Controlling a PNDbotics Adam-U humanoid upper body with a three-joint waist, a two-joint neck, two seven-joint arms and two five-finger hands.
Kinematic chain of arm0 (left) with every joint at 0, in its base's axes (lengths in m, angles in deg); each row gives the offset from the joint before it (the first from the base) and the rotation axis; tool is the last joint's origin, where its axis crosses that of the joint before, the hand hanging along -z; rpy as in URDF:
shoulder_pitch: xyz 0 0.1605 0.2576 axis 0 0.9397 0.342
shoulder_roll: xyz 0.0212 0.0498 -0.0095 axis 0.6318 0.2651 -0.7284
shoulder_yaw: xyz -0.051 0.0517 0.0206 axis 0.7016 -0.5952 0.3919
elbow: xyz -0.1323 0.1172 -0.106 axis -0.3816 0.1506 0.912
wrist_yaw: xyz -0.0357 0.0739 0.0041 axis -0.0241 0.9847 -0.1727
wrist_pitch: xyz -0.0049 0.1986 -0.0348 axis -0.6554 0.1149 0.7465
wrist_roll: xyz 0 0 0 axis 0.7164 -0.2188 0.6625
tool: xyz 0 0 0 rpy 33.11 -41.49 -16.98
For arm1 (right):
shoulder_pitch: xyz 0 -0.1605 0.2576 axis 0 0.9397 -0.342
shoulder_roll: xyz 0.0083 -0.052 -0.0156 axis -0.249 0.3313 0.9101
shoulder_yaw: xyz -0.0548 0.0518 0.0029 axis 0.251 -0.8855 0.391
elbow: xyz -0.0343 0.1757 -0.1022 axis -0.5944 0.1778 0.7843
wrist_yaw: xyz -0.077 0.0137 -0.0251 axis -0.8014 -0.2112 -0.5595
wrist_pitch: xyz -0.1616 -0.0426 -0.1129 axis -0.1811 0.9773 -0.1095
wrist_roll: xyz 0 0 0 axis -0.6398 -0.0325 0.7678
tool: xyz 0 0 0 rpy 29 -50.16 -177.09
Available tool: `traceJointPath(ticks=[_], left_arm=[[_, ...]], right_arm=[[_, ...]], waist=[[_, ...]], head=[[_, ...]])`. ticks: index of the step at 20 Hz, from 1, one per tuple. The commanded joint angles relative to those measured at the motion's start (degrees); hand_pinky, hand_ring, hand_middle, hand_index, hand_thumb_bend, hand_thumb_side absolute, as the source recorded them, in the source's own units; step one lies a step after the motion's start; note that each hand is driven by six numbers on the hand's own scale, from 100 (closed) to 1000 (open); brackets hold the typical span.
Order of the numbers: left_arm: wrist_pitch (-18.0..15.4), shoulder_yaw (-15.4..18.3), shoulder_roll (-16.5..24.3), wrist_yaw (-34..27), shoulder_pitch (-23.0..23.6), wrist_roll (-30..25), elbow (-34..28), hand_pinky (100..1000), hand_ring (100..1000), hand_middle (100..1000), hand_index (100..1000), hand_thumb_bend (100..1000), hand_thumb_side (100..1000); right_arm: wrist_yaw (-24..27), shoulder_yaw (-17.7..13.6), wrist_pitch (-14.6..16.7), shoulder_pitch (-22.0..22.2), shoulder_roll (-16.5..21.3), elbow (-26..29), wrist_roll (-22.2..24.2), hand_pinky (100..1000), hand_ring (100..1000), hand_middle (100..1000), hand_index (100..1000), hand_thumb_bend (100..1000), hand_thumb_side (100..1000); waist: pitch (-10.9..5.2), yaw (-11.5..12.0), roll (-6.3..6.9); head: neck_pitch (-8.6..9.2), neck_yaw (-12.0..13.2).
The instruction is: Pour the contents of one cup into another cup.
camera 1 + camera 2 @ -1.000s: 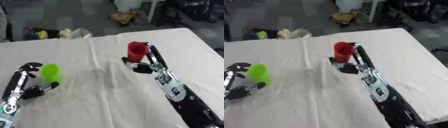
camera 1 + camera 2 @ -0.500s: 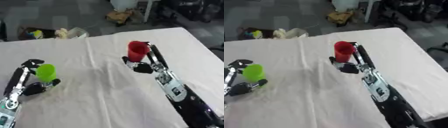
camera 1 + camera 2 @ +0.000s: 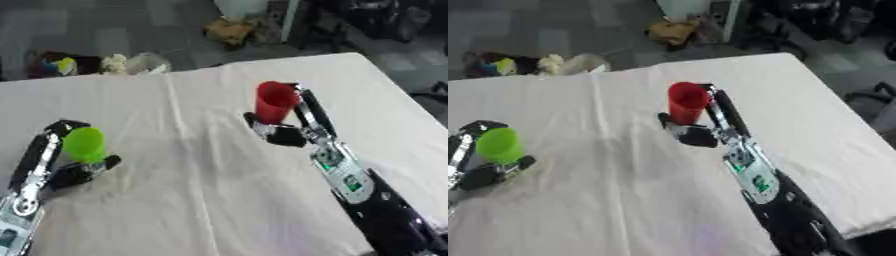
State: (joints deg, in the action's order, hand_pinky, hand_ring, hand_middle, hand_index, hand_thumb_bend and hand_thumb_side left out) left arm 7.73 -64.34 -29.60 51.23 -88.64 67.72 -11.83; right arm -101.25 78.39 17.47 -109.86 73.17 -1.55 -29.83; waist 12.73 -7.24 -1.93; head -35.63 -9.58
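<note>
Left eye view shows a table (image 3: 201,210) under a wrinkled white cloth, with the robot's arms coming in from both near corners. The right hand (image 3: 293,127) sits right of centre with its fingers and thumb curled round a red cup (image 3: 275,101); the cup is upright with its open mouth up, and its base is hidden by the thumb, but it is held up clear of the cloth. The left hand (image 3: 66,162) is at the left side of the table, fingers arched over the far side of a green cup (image 3: 85,145) and thumb closing in from the near side, pinching it between them. The green cup also stands roughly upright. The two cups are well apart, the red one farther across the table.

Right eye view gives nearly the same layout, shifted left: the green cup lies close to the left edge, still enclosed by the left hand's fingers. Beyond the far table edge, on the dark floor, lie some bags and clutter (image 3: 535,64).
</note>
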Motion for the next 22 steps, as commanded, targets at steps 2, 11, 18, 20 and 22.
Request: traceJointPath(ticks=[2, 11, 18, 20, 22], left_arm=[[-0.3, 0.4, 0.0, -0.7, -1.5, 0.1, 0.5, 590, 627, 664, 739, 799, 518], [-0.2, 0.1, -0.3, -1.4, -2.4, -0.3, 1.4, 487, 384, 411, 596, 426, 394], [1.1, 0.0, 0.0, -3.8, -1.6, -0.1, -0.1, 413, 182, 215, 528, 184, 347], [1.8, -0.2, 0.4, -4.6, -1.0, 0.1, -1.9, 406, 164, 193, 517, 152, 332], [2.2, -0.9, 1.0, -5.5, -0.3, -0.4, -4.4, 403, 161, 189, 517, 149, 325]], right_arm=[[0.2, -0.1, 0.0, -1.0, 0.5, 1.2, -0.2, 869, 807, 147, 315, 100, 100], [0.3, -0.1, 0.0, -0.9, 0.5, 1.0, -0.3, 868, 807, 146, 315, 100, 100], [0.4, -0.3, -0.2, -0.5, 0.8, 1.3, -0.5, 868, 806, 146, 315, 100, 100], [0.6, -0.3, -0.3, -0.4, 1.1, 1.7, -0.6, 869, 806, 147, 316, 100, 100], [0.7, -0.4, -0.5, -0.4, 1.6, 2.3, -0.6, 868, 804, 150, 318, 100, 100]], waist=[[-0.64, -0.4, -0.06], [-0.76, -0.4, 0.03], [-1.21, 0.4, -0.06], [-1.46, 0.7, -0.13], [-1.76, 1.0, -0.16]], head=[[0.58, 0.2], [0.40, 0.4], [0.05, 0.3], [-0.10, 0.4], [-0.21, 0.4]])
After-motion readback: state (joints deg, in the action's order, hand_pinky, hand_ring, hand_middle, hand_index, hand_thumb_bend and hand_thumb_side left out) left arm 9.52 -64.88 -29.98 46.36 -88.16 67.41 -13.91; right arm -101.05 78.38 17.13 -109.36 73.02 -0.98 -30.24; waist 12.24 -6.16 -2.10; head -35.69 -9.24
